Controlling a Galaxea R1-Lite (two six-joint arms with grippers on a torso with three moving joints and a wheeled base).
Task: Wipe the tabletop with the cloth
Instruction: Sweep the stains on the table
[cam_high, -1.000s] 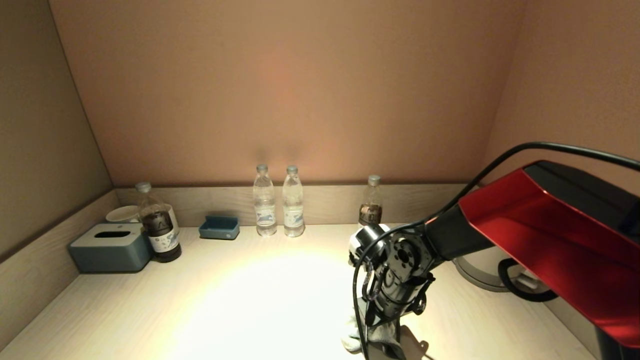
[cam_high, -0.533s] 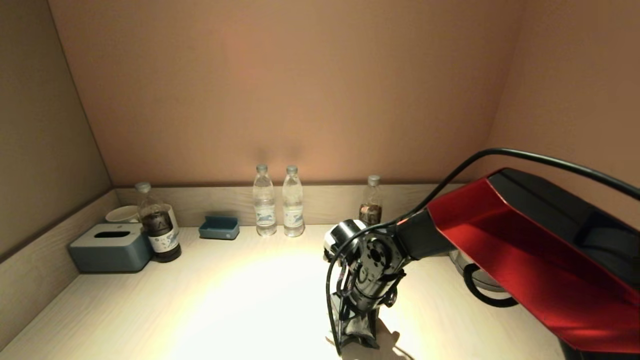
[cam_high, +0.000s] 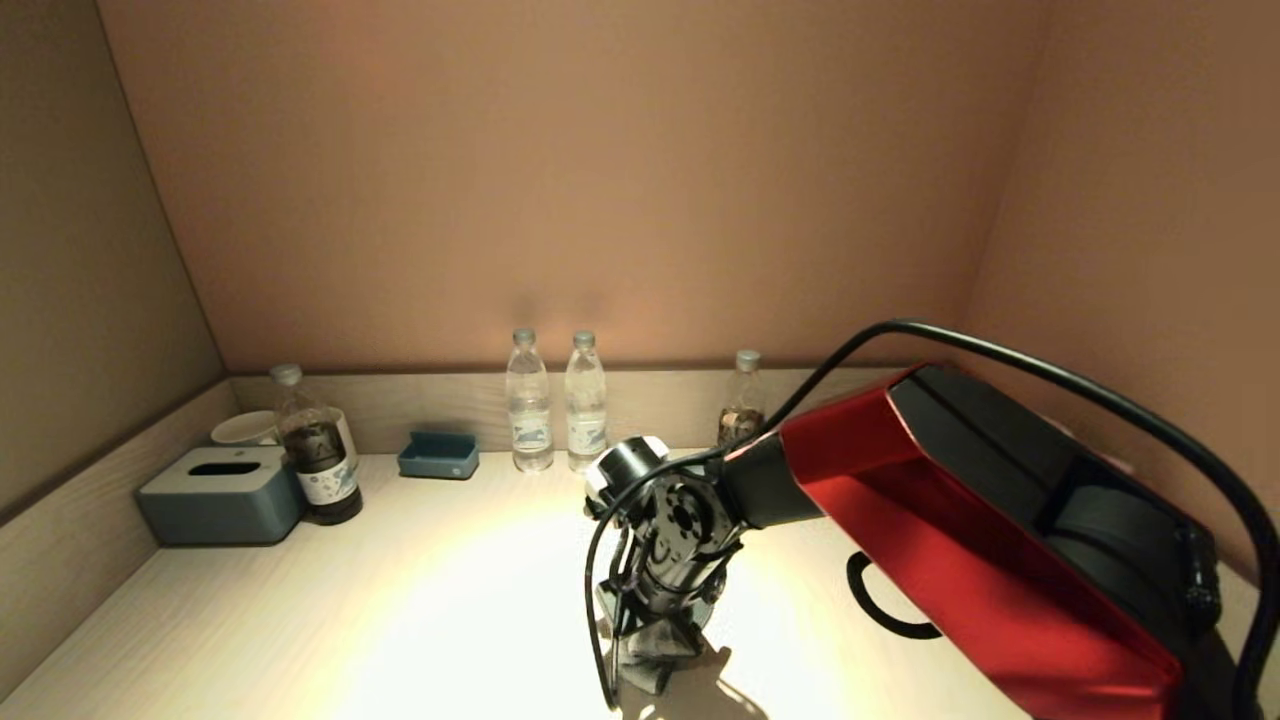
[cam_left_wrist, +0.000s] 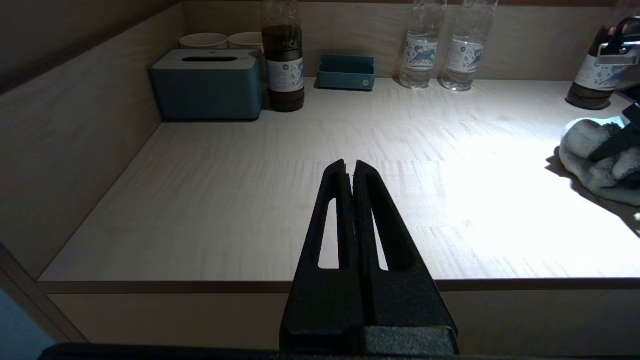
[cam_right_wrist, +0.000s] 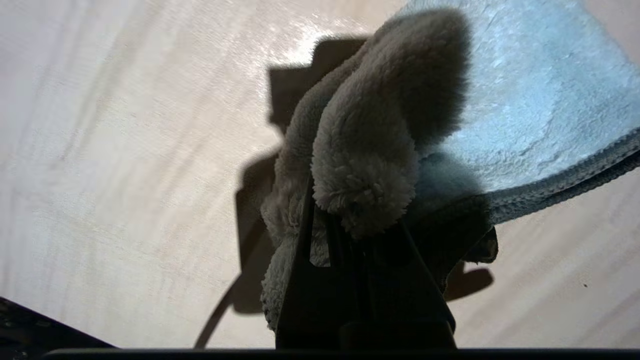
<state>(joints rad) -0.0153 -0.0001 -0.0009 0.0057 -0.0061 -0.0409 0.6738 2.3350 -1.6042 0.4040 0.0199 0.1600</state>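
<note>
My right gripper (cam_high: 655, 655) points down at the light wooden tabletop (cam_high: 450, 600), front centre, and is shut on a fluffy grey-blue cloth (cam_high: 662, 648). The cloth is bunched around the fingers and its free part lies flat on the wood in the right wrist view (cam_right_wrist: 525, 100). It also shows at the edge of the left wrist view (cam_left_wrist: 597, 160). My left gripper (cam_left_wrist: 349, 167) is shut and empty, parked off the table's front edge; the head view does not show it.
Along the back wall stand two clear water bottles (cam_high: 557, 410), a dark bottle (cam_high: 742, 410) and a small blue tray (cam_high: 438, 455). At the back left are a blue tissue box (cam_high: 222, 492), a dark bottle (cam_high: 315, 445) and white cups (cam_high: 245, 428). A kettle stands behind the right arm.
My right arm has swept to the left across the front of the table, dragging the cloth with it. The left gripper shows no change.
</note>
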